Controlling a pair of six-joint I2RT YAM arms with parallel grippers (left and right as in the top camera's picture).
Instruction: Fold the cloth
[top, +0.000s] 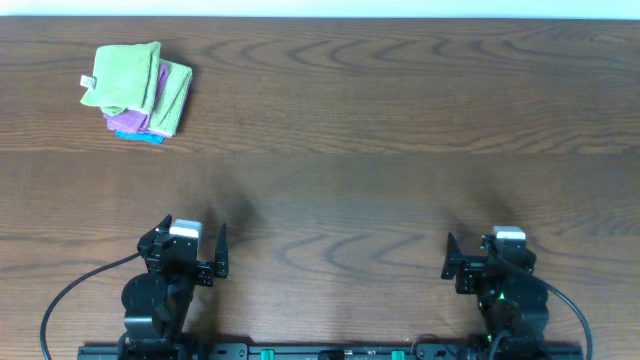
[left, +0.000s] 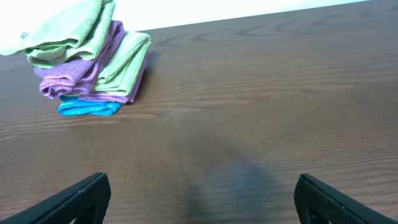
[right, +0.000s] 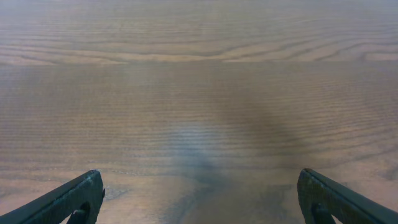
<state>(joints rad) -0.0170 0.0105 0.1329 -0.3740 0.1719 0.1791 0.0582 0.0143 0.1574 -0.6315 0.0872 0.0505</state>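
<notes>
The cloth (top: 125, 75), light lime-green with a small white tag, lies folded on top of a pile at the table's far left. In the left wrist view the cloth (left: 68, 28) is at the upper left, far ahead of the fingers. My left gripper (top: 195, 238) hovers near the front edge, open, with only bare wood between its fingertips (left: 202, 190). My right gripper (top: 478, 252) hovers at the front right, also open and empty (right: 199, 186). Both are far from the pile.
Under the cloth lie a purple cloth (left: 74, 78), a duller yellow-green cloth (left: 127, 59) and a blue cloth (left: 87, 107). The brown wooden table (top: 380, 150) stretches between the pile and the arms. Black cables (top: 70, 295) run from the arm bases.
</notes>
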